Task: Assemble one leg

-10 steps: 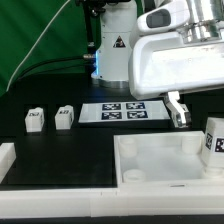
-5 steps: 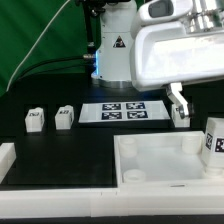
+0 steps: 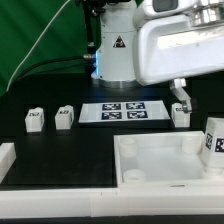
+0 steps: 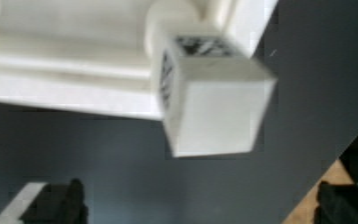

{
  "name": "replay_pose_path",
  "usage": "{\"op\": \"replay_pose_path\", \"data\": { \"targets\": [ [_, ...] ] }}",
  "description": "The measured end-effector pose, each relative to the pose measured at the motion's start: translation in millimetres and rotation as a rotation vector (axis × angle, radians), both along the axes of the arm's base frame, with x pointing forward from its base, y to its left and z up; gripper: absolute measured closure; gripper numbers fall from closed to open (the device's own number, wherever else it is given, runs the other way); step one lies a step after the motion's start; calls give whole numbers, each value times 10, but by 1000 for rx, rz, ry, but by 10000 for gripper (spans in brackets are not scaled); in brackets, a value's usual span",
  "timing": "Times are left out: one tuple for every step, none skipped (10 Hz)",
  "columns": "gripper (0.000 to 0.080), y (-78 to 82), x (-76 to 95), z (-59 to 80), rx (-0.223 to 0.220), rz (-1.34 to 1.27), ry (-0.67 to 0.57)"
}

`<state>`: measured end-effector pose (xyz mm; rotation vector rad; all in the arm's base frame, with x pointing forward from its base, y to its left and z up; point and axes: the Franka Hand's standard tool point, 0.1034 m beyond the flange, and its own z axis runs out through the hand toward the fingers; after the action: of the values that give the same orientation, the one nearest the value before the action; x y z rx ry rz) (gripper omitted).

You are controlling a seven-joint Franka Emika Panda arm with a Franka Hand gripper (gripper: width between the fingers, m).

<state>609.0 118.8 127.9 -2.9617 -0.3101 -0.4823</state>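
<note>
Several small white legs with tags stand on the black table: two at the exterior view's left [image 3: 35, 120] [image 3: 65, 117], one [image 3: 181, 114] just right of the marker board [image 3: 122, 111], and one [image 3: 213, 138] at the right edge. My gripper [image 3: 180, 94] hangs open and empty high above the table, to the right of the leg by the marker board. In the wrist view a leg [image 4: 213, 95] stands on the dark table beside the white tray-like part [image 4: 69, 60], below my open gripper [image 4: 197, 205]. Nothing is between the dark fingertips [image 4: 55, 203].
The large white square tray-like part [image 3: 160, 150] lies at the front right. A white rim [image 3: 8, 160] runs along the table's front and left. The arm's white base [image 3: 115, 50] stands behind the marker board, against a green curtain.
My gripper has risen and shifted slightly to the exterior view's right, away from the leg beside the marker board, which now stands free.
</note>
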Motion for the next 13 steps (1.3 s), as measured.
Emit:
{"op": "replay_pose_path", "data": {
  "targets": [
    [151,49,-36,25,2,4,146],
    [151,75,-40,47,2,13,234],
    [151,102,-95,43,2,22,346],
    [151,96,-3,45,15,-48,333],
    [151,93,-19,14,18,-112,341],
    [151,99,-36,-14,3,-149,345],
    [151,96,-51,-39,-3,-157,341],
    [151,88,-48,-38,-4,-148,339],
    [151,88,-49,-40,-4,-148,340],
    [151,90,-50,-42,-4,-148,340],
    [151,89,-50,-43,-4,-148,340],
    [151,93,-49,-41,-4,-151,341],
    [151,106,-24,-30,-4,-160,338]
  ]
}}
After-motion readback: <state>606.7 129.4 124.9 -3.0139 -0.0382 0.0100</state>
